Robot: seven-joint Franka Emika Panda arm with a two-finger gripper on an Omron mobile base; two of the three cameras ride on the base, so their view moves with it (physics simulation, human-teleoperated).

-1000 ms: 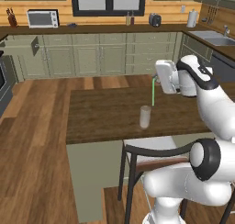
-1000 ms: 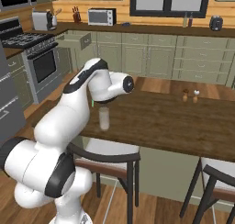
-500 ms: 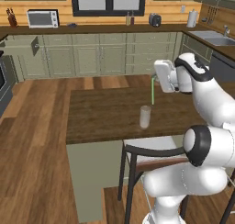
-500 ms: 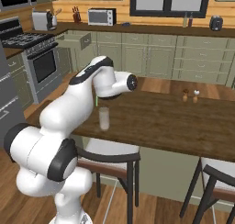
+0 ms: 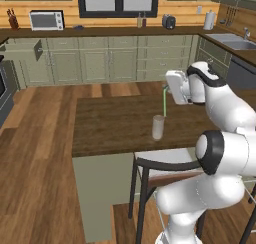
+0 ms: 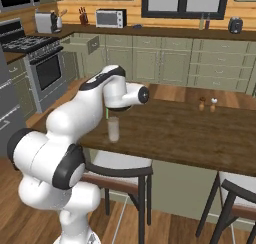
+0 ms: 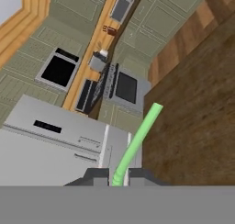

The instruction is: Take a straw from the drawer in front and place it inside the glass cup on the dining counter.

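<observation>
My gripper [image 5: 167, 87] is shut on the top of the thin light-green straw [image 5: 165, 102], which hangs upright over the dining counter [image 5: 110, 123]. The straw's lower end is about level with the rim of the clear glass cup [image 5: 158, 127], just right of it in the left base view. In the right base view the glass cup [image 6: 114, 129] stands near the counter's left edge, and a bit of the straw [image 6: 107, 112] shows left of it under my arm. The hand view has the straw [image 7: 137, 140] running out from between my fingertips [image 7: 98, 176]. The drawer [image 5: 22, 49] stands open at the far cabinets.
A dark chair [image 5: 160, 168] is pushed against the counter's near side below the cup. Two small shakers [image 6: 207, 104] stand on the counter further right, and a second stool [image 6: 240, 188] is at lower right. A stove [image 6: 42, 63] stands beside the open drawer [image 6: 80, 42].
My arm's elbow has swung round while the hand and the straw have stayed almost in place above and beside the cup. The grip has not changed.
</observation>
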